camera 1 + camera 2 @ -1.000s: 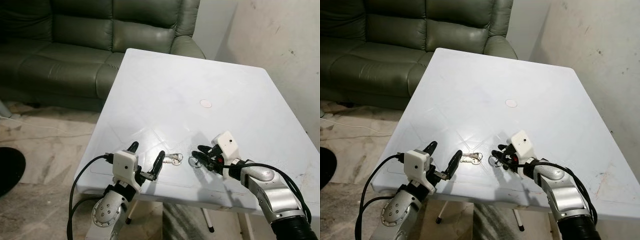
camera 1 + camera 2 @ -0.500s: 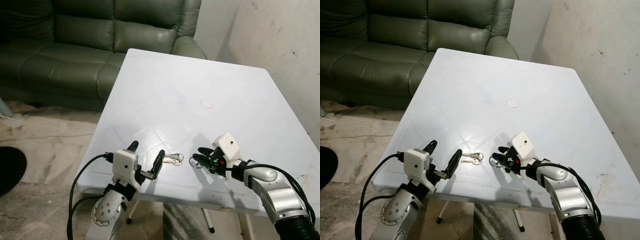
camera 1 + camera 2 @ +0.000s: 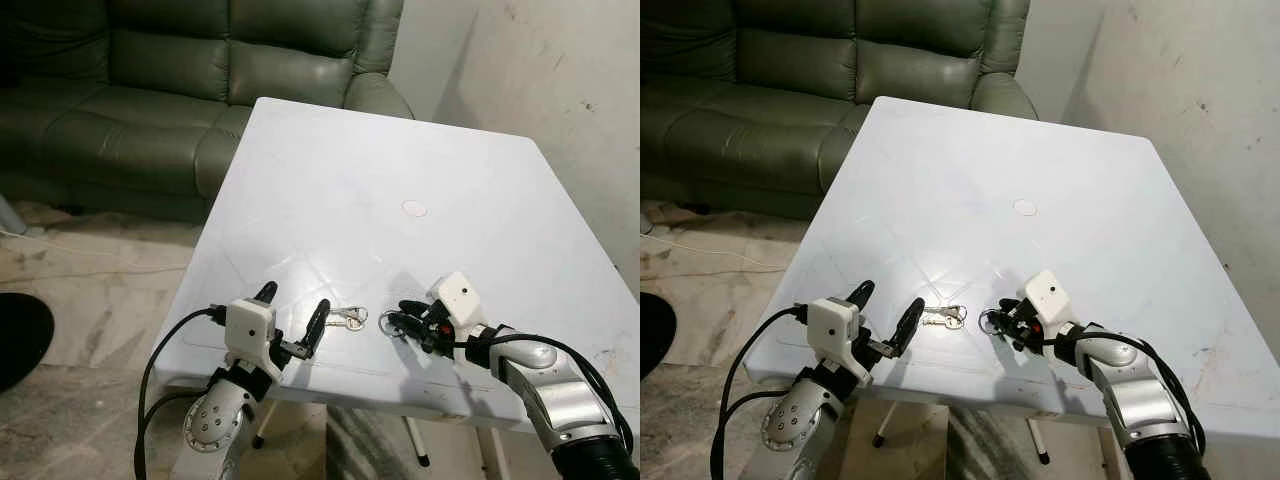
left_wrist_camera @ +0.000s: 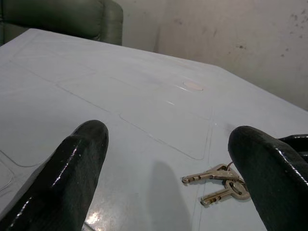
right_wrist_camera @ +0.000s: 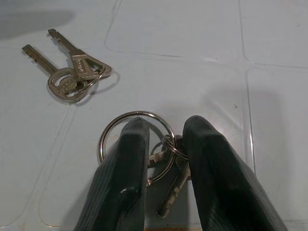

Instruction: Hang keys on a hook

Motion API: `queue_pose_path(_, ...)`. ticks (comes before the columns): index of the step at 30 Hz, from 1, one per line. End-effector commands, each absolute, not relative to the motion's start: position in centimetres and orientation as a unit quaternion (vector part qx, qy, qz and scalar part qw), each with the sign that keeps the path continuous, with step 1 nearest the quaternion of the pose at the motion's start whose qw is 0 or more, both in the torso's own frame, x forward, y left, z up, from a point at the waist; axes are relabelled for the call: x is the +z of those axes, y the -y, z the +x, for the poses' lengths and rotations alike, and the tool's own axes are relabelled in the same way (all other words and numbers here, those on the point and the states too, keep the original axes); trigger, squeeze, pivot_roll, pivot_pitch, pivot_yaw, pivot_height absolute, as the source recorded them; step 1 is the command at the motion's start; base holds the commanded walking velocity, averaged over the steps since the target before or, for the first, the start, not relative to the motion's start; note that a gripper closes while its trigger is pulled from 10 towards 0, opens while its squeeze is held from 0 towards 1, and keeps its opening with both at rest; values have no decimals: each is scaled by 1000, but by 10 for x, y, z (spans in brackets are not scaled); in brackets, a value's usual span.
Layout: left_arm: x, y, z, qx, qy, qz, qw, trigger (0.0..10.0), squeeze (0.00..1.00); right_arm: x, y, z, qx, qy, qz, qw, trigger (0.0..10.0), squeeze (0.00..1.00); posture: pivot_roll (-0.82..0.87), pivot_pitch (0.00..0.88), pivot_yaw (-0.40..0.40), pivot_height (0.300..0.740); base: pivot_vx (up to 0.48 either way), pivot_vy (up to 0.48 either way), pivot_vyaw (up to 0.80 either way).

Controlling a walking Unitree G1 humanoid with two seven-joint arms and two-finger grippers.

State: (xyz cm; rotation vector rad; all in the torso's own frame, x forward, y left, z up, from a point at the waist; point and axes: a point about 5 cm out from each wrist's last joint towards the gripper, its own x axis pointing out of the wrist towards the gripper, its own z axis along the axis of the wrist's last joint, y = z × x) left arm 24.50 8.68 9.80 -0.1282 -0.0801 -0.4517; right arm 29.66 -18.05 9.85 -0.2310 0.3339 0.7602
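Two bunches of keys lie near the front edge of the white table (image 3: 330,190). A small pair of keys (image 3: 349,318) (image 4: 219,182) (image 5: 72,72) rests between my grippers. To its right lies a large key ring (image 3: 388,322) (image 5: 111,132) carrying more keys (image 5: 169,195). My right gripper (image 3: 398,316) (image 5: 163,144) is down on the table, its black fingers (image 5: 127,178) closed in on those ringed keys. My left gripper (image 3: 295,298) (image 4: 168,134) stands open just left of the small pair, with nothing between its fingers.
A green leather sofa (image 3: 180,90) stands behind the table on the left. A bare wall (image 3: 560,70) runs along the right. A small round mark (image 3: 413,208) sits mid-table. A dark round object (image 3: 15,340) and a cable (image 3: 60,255) lie on the tiled floor at left.
My right wrist has sunk a little and shifted slightly right while its fingers stay at the key ring. Both key bunches and my left gripper stay put.
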Motion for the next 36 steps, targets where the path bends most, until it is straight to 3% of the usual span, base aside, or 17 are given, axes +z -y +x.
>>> queue_pose_path(1,98,-83,245,-225,39,-70,971,10000,0,96,187,295,366,-173,-111,908,0,0,37,91,-134,740,0,0,0)
queue_pose_path(20,99,-83,243,-225,37,-76,971,10000,0,96,185,296,358,-161,-102,914,0,0,40,92,-135,740,0,0,0)
queue_pose_path(27,99,-83,244,-225,37,-79,970,10000,0,104,186,302,322,-123,-67,936,0,0,43,88,-132,740,0,0,0)
queue_pose_path(29,100,-83,245,-226,37,-80,970,10000,0,108,187,306,297,-109,-48,948,0,0,42,87,-131,740,0,0,0)
queue_pose_path(31,100,-84,247,-227,37,-81,970,10000,0,121,195,319,214,-68,52,973,0,0,41,85,-126,740,0,0,0)
queue_pose_path(36,102,-85,250,-229,39,-82,969,10000,0,135,201,320,169,-4,137,976,0,0,39,81,-120,740,0,0,0)
